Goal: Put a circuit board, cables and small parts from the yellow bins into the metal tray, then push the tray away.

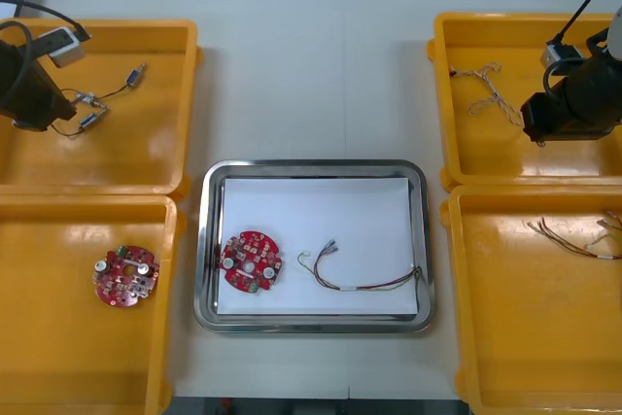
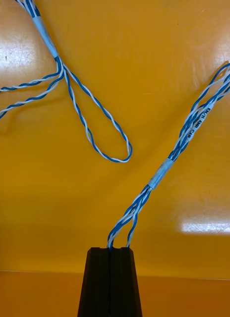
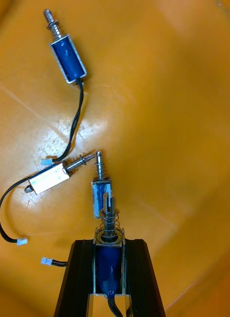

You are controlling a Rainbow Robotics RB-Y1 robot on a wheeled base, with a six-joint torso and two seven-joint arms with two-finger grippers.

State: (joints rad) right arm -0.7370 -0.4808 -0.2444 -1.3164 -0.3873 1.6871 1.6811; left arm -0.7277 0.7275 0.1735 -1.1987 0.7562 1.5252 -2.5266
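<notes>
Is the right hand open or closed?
Shut on the cable: over the far right bin, the right hand pinches its end, fingers together. The left hand, over the far left bin, grips a small metal part.

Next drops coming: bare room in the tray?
Tray: far half bare, white sheet beyond circuit board and red and yellow cable. Near half crowded, narrow gap between those two. Left gripper is at far left bin, right gripper at far right bin.

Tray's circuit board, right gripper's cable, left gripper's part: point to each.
Circuit board (image 1: 251,261), front view, centre.
Blue and white cable (image 2: 161,173), right wrist view, pale sleeve.
Small metal part (image 3: 108,270), left wrist view, blue body.
</notes>
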